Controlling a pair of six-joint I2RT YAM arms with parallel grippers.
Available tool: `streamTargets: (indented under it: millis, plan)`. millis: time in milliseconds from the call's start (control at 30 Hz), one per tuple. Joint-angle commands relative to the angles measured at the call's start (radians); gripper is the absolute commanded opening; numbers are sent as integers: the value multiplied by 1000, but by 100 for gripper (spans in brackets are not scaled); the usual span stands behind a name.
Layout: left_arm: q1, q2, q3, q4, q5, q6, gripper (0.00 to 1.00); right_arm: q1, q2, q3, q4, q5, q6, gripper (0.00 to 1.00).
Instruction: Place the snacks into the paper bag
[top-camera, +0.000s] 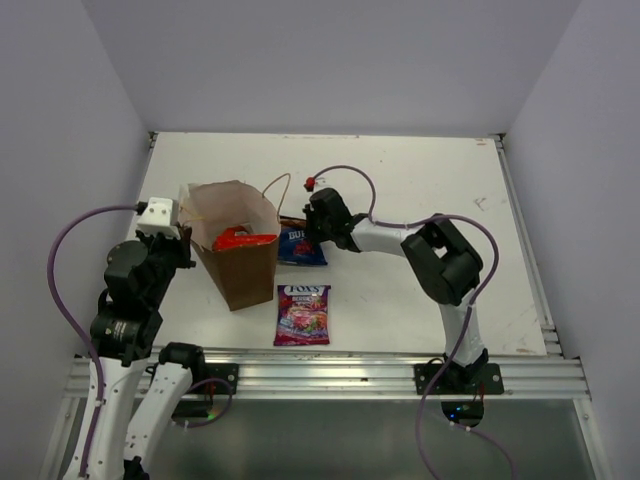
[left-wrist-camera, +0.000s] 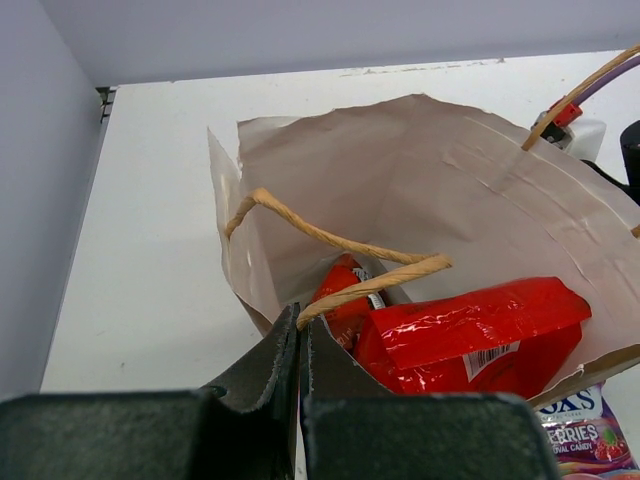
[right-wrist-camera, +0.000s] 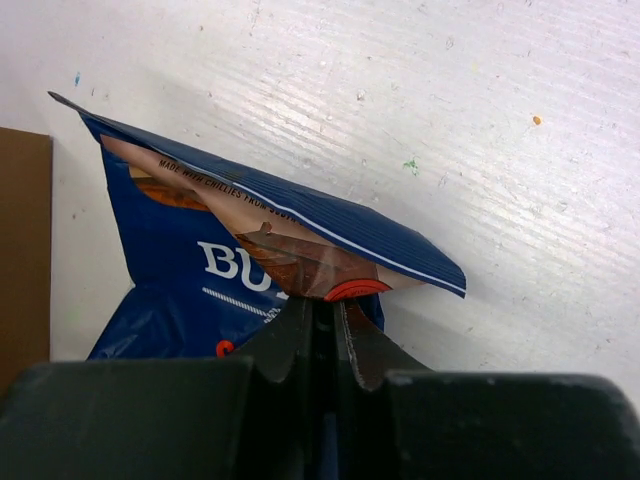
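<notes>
Where the right fingers (right-wrist-camera: 285, 335) meet, they are pinched on the upper edge of the blue packet (right-wrist-camera: 190, 270). That edge is tented up off the desk (right-wrist-camera: 480, 150), while the rest of the packet lies low just beside the brown wall of the paper bag (right-wrist-camera: 22, 250).

The left fingers (left-wrist-camera: 270, 365) are pressed together at the bag's near rim, apparently with the twisted handle caught between them. The rest of the handle (left-wrist-camera: 330, 240) arcs just above their tips. Past them, inside the bag, a red packet (left-wrist-camera: 470, 325) with a barcode lies across the opening, and a red-orange packet (left-wrist-camera: 340, 285) is tucked beside it.

By my reading the job is about half done. Two packets are in the bag and the blue one is gripped but not yet lifted clear. The purple packet (top-camera: 303, 315) lies flat and untouched on the desk in front of the bag.

The right arm (top-camera: 440, 260) rises from its base to a bent elbow, and its forearm stretches left across the desk, with the wrist low at the bag's right side. The left arm (top-camera: 135, 290) is folded close above its base, with the wrist raised to the bag's left rim.
</notes>
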Motion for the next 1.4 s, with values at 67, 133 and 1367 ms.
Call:
streamTargets:
  millis: [67,133,1367]
  plan:
    - [-2,-17,5,56,15,17,0,-4,-89,24,-116,35,-50,0]
    - [-2,-20,3,58,16,17,0,-4,-203,36,-152,58,-84,0]
    - [-15,-55,-11,58,56,9,0,294,-302,375,-31,36,-175,0]
